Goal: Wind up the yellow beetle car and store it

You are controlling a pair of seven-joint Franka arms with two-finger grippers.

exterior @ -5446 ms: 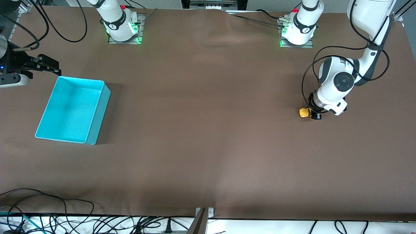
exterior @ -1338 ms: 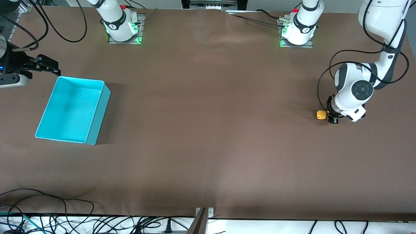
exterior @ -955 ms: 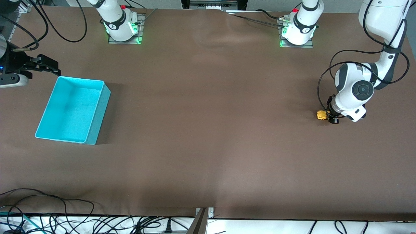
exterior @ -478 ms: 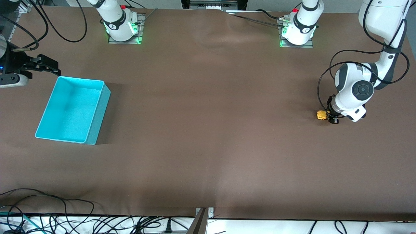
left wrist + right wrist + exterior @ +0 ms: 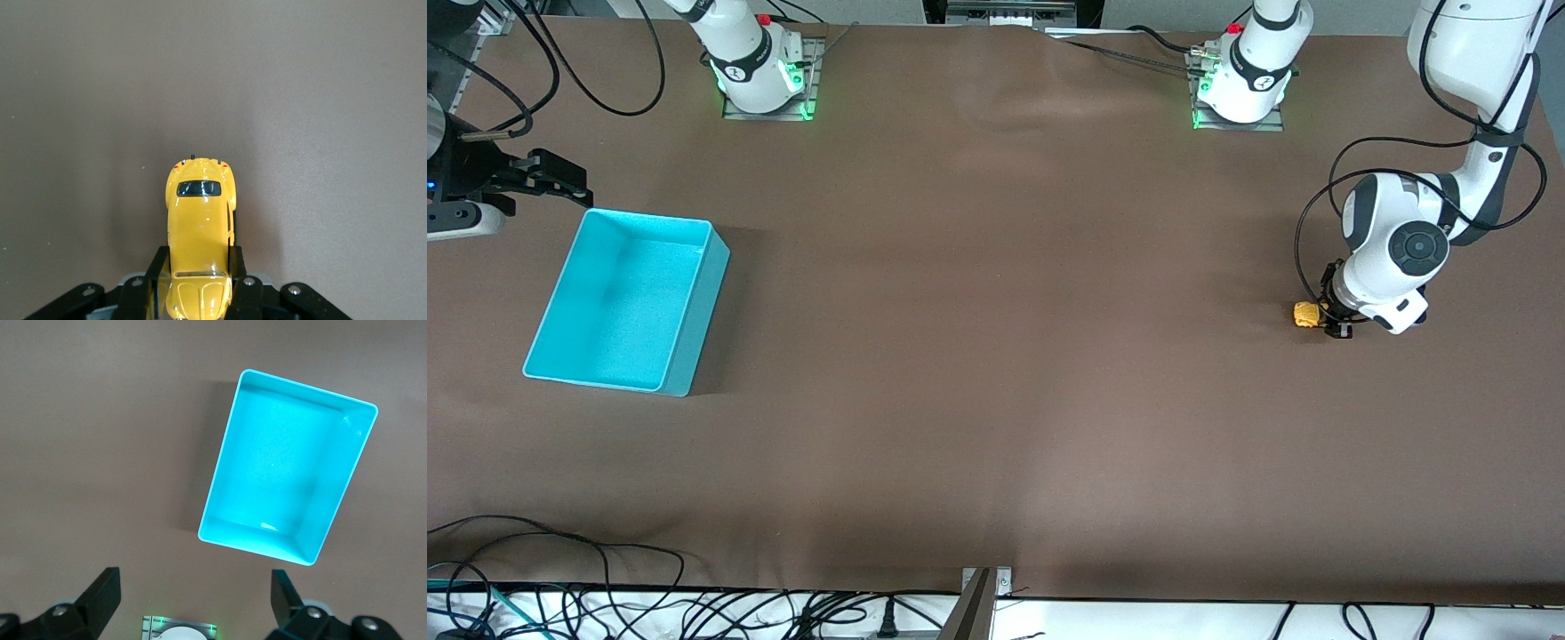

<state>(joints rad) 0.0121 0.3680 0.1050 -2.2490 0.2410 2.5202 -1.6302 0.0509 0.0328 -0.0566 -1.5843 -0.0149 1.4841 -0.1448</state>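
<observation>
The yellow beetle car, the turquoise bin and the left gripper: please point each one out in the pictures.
yellow beetle car (image 5: 200, 217): left wrist view, on its roof.
turquoise bin (image 5: 220, 475): right wrist view, on its long side wall.
left gripper (image 5: 1336, 322): front view, midway between its fingertips.

The yellow beetle car (image 5: 200, 233), dark-windowed, sits on the table at the left arm's end.

The yellow beetle car (image 5: 200, 233) has a glossy, smooth painted shell with dark shiny windows. The brown table cover (image 5: 996, 356) looks matt and cloth-like, faintly rippled at its 12 o'clock edge. The turquoise bin (image 5: 694, 307) appears to be plastic, its floor finely grained.
</observation>
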